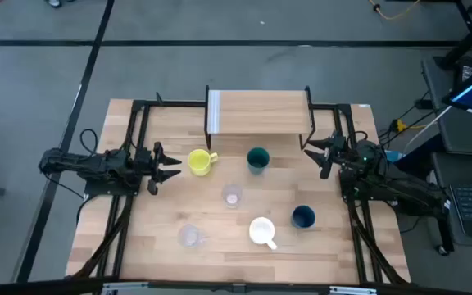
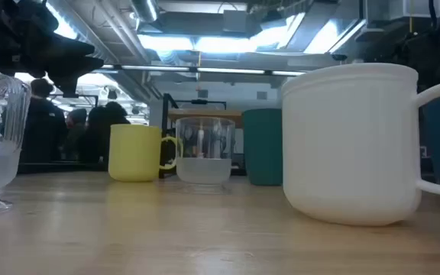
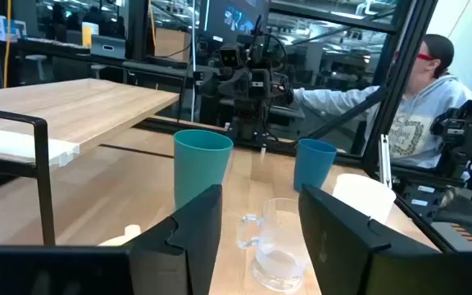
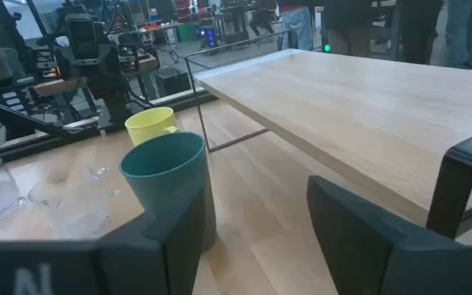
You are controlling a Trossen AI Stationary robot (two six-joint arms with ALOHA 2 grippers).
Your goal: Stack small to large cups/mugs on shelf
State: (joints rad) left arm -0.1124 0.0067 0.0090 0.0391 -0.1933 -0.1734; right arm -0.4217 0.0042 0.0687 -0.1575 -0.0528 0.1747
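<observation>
Six vessels stand upright on the wooden table: a yellow mug (image 1: 201, 161), a teal-green cup (image 1: 257, 159), a clear glass (image 1: 232, 195), a second clear glass (image 1: 189, 236), a white mug (image 1: 262, 231) and a dark blue cup (image 1: 303, 216). The shelf (image 1: 260, 113) stands on black legs at the far middle, nothing on it. My left gripper (image 1: 174, 166) is open, just left of the yellow mug. My right gripper (image 1: 311, 156) is open, right of the teal cup (image 4: 169, 188). Neither touches anything.
Black frame rails (image 1: 138, 139) run along both table sides beneath the arms. A person in a grey hoodie (image 3: 420, 115) sits beyond the table's right side. Bare tabletop lies between the shelf's legs and the cups.
</observation>
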